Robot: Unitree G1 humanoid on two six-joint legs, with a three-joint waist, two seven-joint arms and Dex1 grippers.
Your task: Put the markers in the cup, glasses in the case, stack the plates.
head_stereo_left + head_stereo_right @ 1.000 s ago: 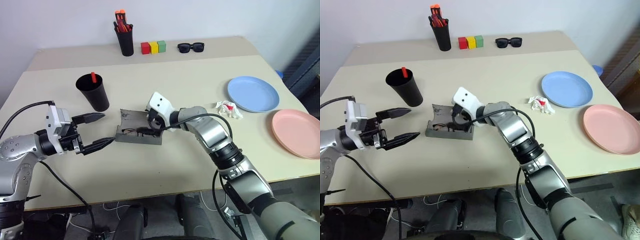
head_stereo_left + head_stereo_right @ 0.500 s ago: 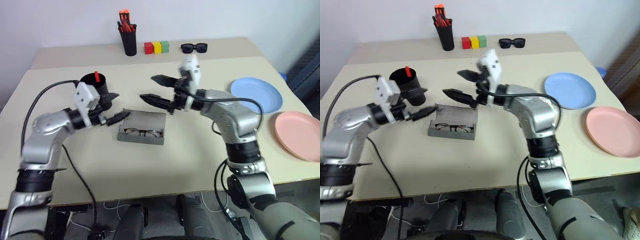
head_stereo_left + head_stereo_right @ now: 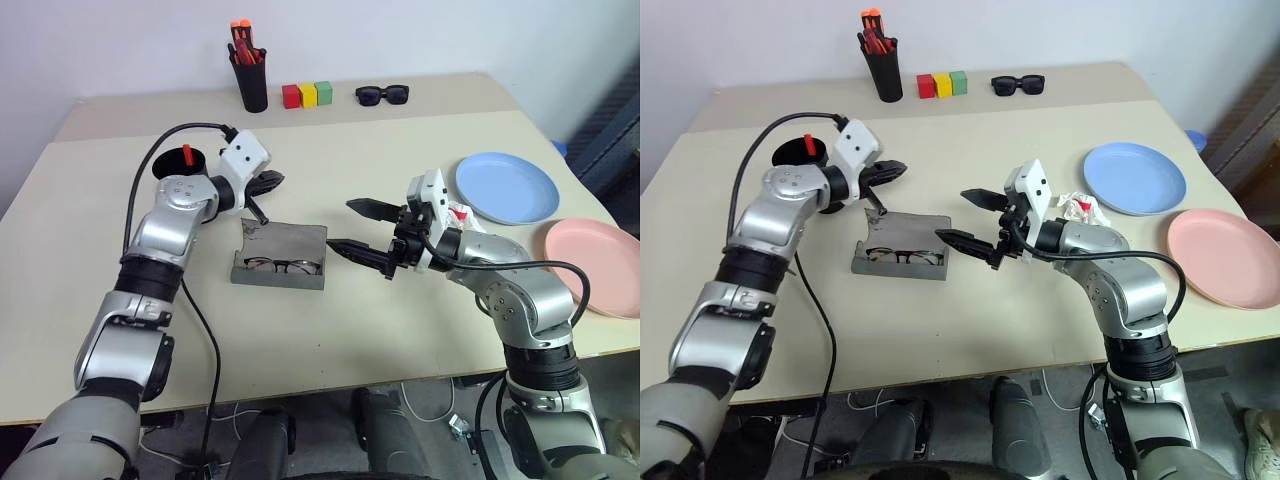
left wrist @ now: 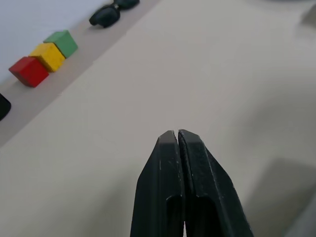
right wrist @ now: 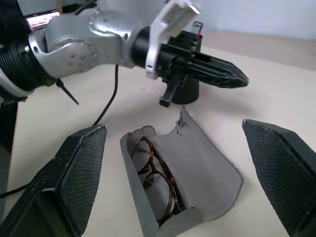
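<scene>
Grey felt hinged case [image 3: 281, 256] lies open w/ thin wire-rimmed glasses [image 3: 283, 266] inside; left gripper [image 3: 270, 182] clenched empty above it, right gripper [image 3: 358, 230] spread wide beside it.

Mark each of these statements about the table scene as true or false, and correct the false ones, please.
1. The thin wire-rimmed eyeglasses lie inside the grey felt-like hinged case, whose lid is open. True.
2. The light blue round plastic plate is stacked on the salmon pink round plastic plate. False: they lie side by side, apart.
3. The left gripper is shut and holds nothing. True.
4. The right gripper is shut on a marker. False: its fingers stand wide open and empty.
5. The wide black tapered plastic cup has a red-ended marker in it. True.
</scene>
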